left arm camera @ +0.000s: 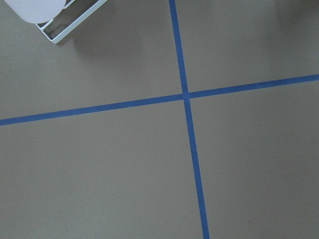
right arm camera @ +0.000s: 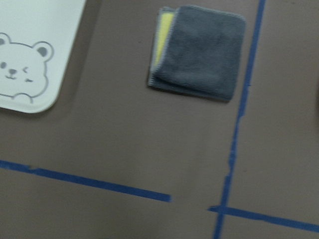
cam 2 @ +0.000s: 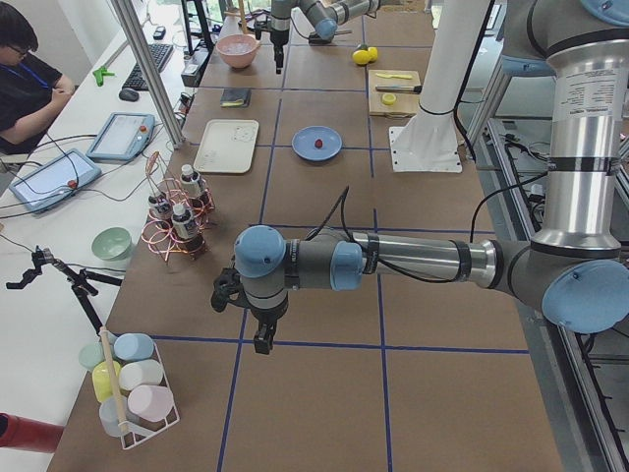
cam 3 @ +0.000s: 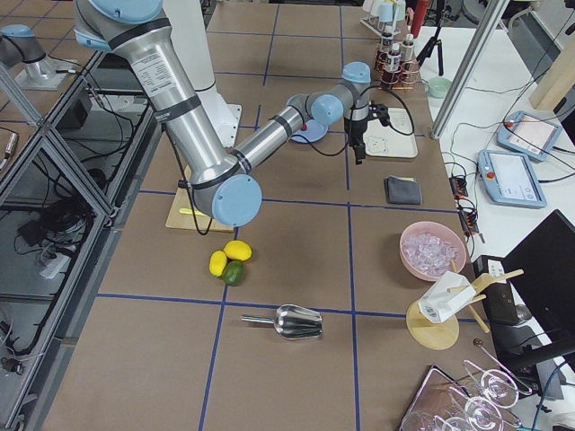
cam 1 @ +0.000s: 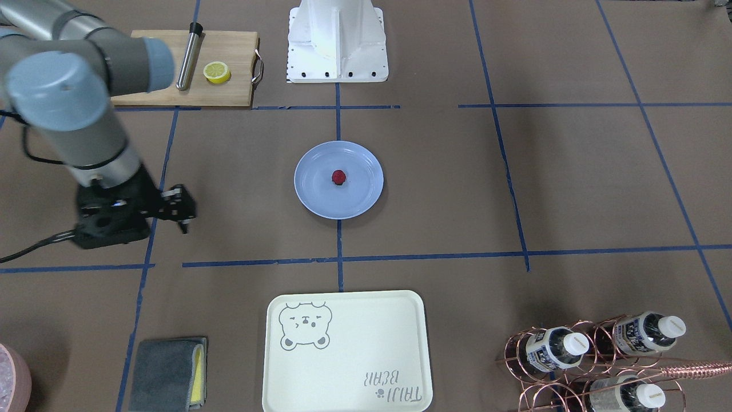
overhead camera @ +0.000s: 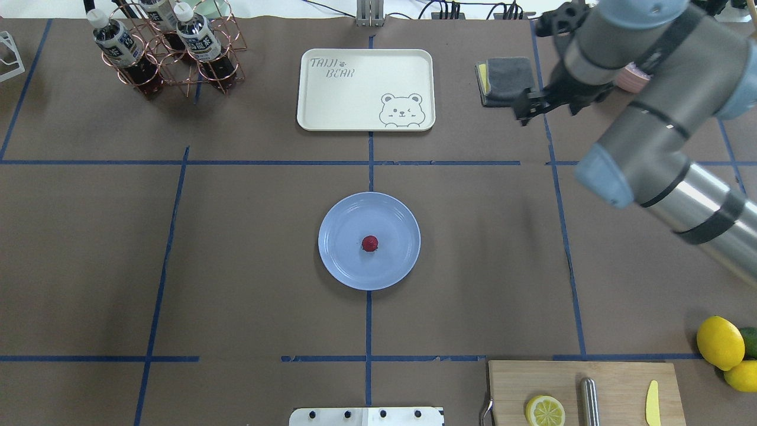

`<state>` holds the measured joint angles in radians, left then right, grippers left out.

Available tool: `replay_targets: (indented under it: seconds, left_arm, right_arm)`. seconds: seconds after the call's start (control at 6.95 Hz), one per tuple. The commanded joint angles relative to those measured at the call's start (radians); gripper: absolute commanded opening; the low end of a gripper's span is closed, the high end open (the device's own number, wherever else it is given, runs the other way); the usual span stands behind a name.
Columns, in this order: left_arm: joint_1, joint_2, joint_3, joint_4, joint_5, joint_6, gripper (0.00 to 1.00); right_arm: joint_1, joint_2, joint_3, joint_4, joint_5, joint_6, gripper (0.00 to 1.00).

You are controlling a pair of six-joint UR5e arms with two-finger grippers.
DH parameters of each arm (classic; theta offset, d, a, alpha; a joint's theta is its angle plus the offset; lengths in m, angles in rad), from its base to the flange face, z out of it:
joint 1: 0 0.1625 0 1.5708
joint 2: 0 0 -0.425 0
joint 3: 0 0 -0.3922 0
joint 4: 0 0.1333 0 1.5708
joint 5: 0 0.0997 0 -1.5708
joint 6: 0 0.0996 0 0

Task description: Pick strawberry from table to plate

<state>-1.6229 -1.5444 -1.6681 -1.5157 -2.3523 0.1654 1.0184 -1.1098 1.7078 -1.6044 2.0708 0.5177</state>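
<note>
The strawberry (overhead camera: 369, 243), a small rounded dark-red berry with no clear long axis, sits at the middle of the plate (overhead camera: 343, 260), a smooth shallow light-blue disc with a raised rim on the brown paper table (overhead camera: 236, 266), so the placing looks done. The right gripper (overhead camera: 523, 112) hangs well beyond the plate near a folded grey cloth (overhead camera: 510, 80), carrying nothing, jaws wide apart, and the berry lies back toward the robot and leftward of it. The left gripper (cam 2: 261, 339) is far farther from the plate, empty, its jaws' state unreadable
</note>
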Motion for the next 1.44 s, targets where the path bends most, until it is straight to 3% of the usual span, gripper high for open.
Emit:
replay_targets:
  seconds: [0.0,0.14,0.43,0.72,1.01,1.29]
  left_arm:
    - [0.000,0.003,-0.001,0.002,-0.012,-0.006,1.00]
    - [0.000,0.003,-0.007,0.000,-0.010,-0.006,1.00]
    - [0.000,0.003,-0.010,-0.006,-0.007,-0.001,1.00]
    - [0.000,0.003,-0.015,-0.006,-0.009,0.006,1.00]
    - [0.000,0.004,-0.016,-0.011,-0.007,0.006,1.00]
    - [0.000,0.004,-0.019,-0.012,-0.007,0.006,1.00]
  right_arm:
    - [0.292,-0.186,-0.008,-0.034,0.121,-0.430,1.00]
    - [0.392,-0.273,-0.007,-0.049,0.143,-0.552,1.00]
    - [0.530,-0.468,-0.025,-0.039,0.106,-0.570,1.00]
    - [0.581,-0.545,-0.008,-0.040,0.112,-0.608,1.00]
    - [0.583,-0.562,-0.005,-0.039,0.194,-0.619,1.00]
    - [0.583,-0.558,-0.002,-0.039,0.199,-0.616,1.00]
